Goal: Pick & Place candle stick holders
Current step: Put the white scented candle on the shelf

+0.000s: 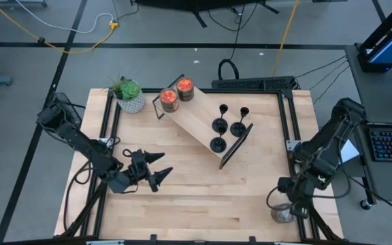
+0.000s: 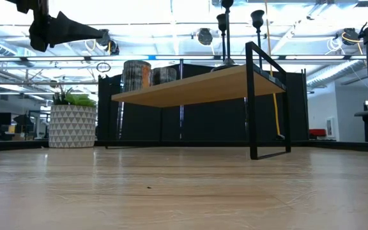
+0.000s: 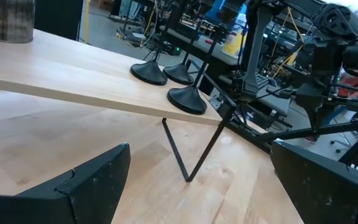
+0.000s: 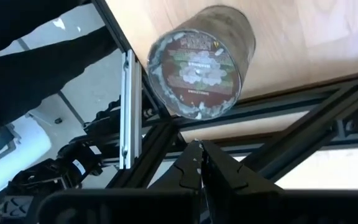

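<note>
On the slanted wooden shelf (image 1: 196, 112), toward 1 o'clock of table centre, stand 3 candle stick holders (image 1: 226, 126). Left gripper (image 1: 156, 167) hovers at 8 o'clock, fingers spread wide and empty. Right gripper (image 1: 284, 185), at 4 o'clock, fingers pressed together, holds nothing beside a tin can (image 1: 282, 213).
</note>
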